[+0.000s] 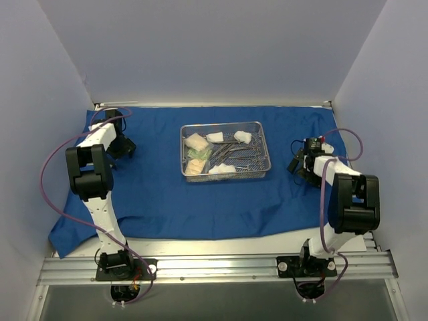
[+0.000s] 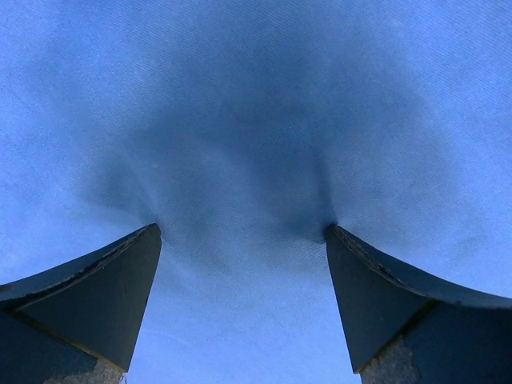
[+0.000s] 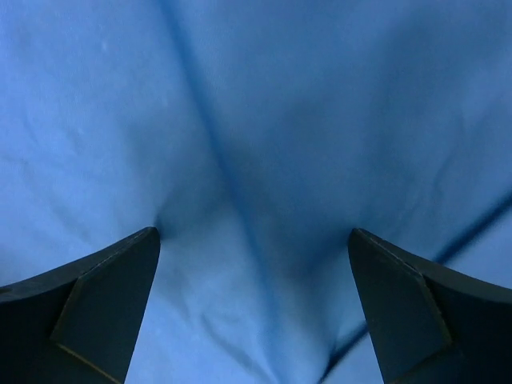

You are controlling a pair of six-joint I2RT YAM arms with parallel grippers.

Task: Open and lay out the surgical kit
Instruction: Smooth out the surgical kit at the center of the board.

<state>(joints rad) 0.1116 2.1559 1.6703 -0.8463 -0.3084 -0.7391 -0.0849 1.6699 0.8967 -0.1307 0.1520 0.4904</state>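
The blue drape lies spread flat over the table. The steel wire-mesh tray stands on it at the centre back, holding white gauze pads, clear packets and steel instruments. My left gripper is open, fingertips pressed down on the drape at the far left; nothing is between the fingers. My right gripper is open, tips down on creased drape at the right, with nothing between the fingers.
Pale walls close in the left, back and right. The drape's front edge ends before the metal rail that carries both arm bases. The drape's front left corner hangs toward the rail.
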